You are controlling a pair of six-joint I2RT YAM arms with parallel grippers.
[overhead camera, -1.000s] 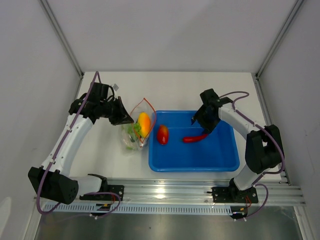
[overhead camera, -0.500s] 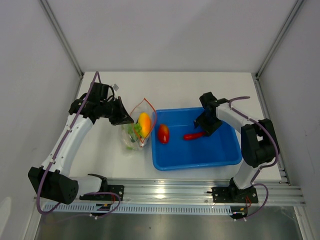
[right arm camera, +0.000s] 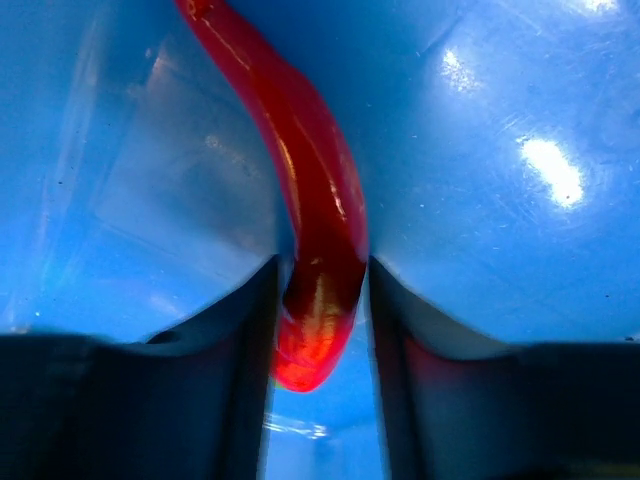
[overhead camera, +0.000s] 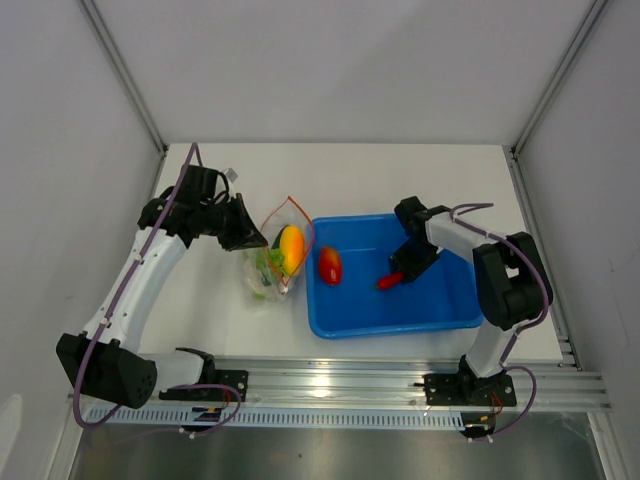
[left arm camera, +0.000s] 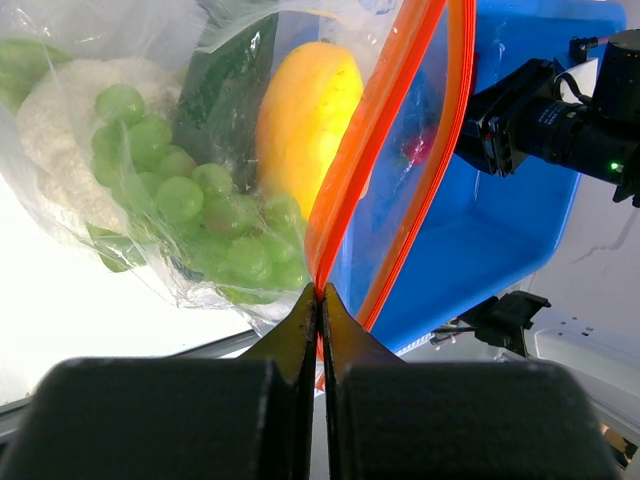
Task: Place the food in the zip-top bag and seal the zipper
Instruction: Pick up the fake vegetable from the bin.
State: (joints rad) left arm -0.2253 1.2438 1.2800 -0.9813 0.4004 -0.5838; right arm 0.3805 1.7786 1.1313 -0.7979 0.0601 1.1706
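Note:
The clear zip-top bag (overhead camera: 262, 278) lies left of the blue tray, holding the yellow squash (overhead camera: 291, 248), green grapes (left arm camera: 190, 190), white cauliflower (left arm camera: 55, 130) and dark cucumber (left arm camera: 225, 85). Its orange-red zipper (left arm camera: 385, 120) stands open in a loop. My left gripper (left arm camera: 321, 292) is shut on the zipper strip at the mouth's left end; it also shows in the top view (overhead camera: 256, 240). My right gripper (right arm camera: 322, 262) is down in the tray, shut on the red chili (right arm camera: 310, 170), which shows in the top view (overhead camera: 388, 282). The red tomato (overhead camera: 329, 265) lies in the tray's left part.
The blue tray (overhead camera: 440, 310) sits right of the bag, skewed on the white table, its left rim close to the bag. White walls enclose the table on the left, back and right. The rail with the arm bases runs along the near edge.
My right gripper has come down and towards the near side over the chili and closed round it. The tray has shifted and turned a little. The left arm and bag have not moved.

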